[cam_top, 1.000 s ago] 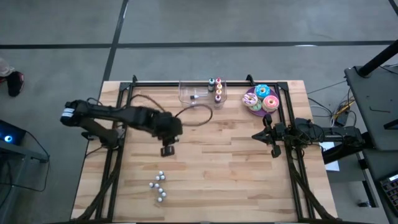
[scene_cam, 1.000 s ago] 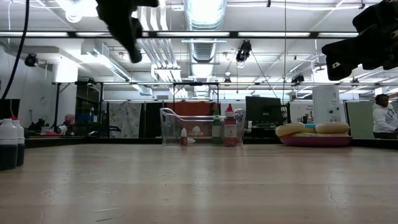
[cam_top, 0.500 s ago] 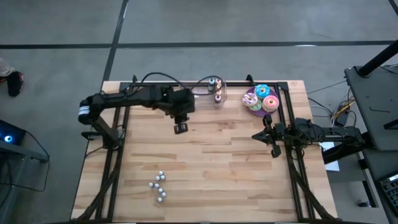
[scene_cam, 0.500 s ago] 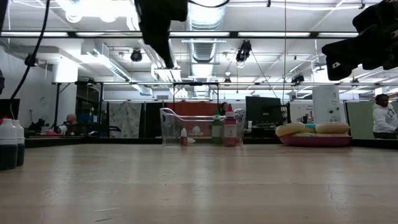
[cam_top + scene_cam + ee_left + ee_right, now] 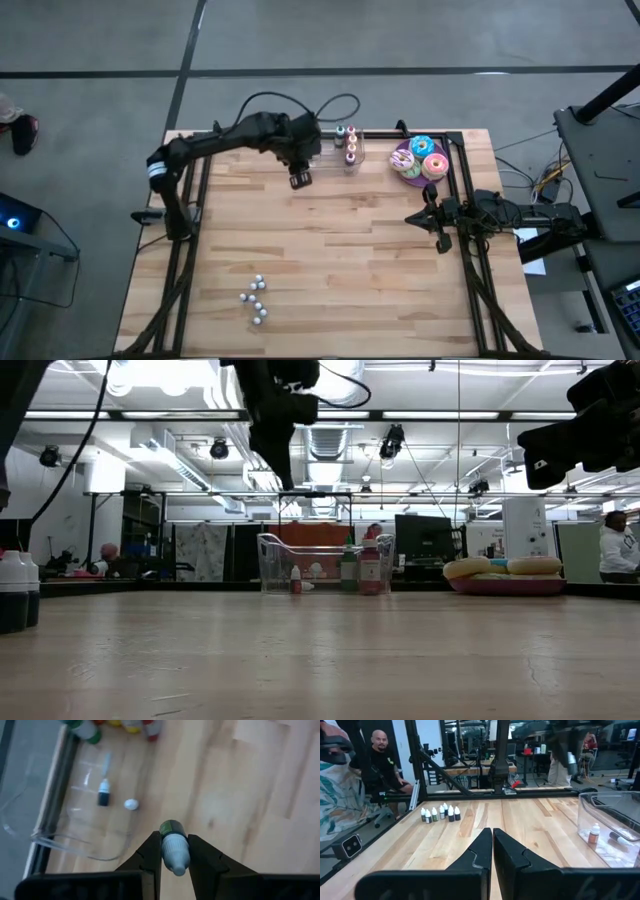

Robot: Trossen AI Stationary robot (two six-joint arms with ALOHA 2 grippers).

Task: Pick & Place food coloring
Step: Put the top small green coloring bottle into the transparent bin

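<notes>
The left gripper (image 5: 174, 851) is clamping a small food coloring bottle (image 5: 174, 847) between its two fingers, jaws drawn in only as far as the bottle's body allows, with the dark green end pointing away from the wrist and the white end toward it. Lying lengthwise in the grip, the bottle is probably being carried rather than stood up. The gripper is hanging above the far part of the table (image 5: 380, 260), and just ahead of and below it is lying the clear plastic bin (image 5: 75, 820), already containing one little bottle (image 5: 103, 793) on its side and a small upright one with a white cap (image 5: 131, 804); the bin looks like the drop-off place, which would explain why the arm is holding its load just short of the bin's near wall. Inside the bin, a row of capped bottles (image 5: 346, 142) is standing upright. Well off to the gripper's side, a plate of frosted doughnuts (image 5: 420, 160) is sitting untouched. A cluster of small bottles (image 5: 257, 300) is waiting at the near part of the table, far behind the gripper. The right gripper (image 5: 492, 851) is resting at the table's right edge, fingers pressed together on nothing.
</notes>
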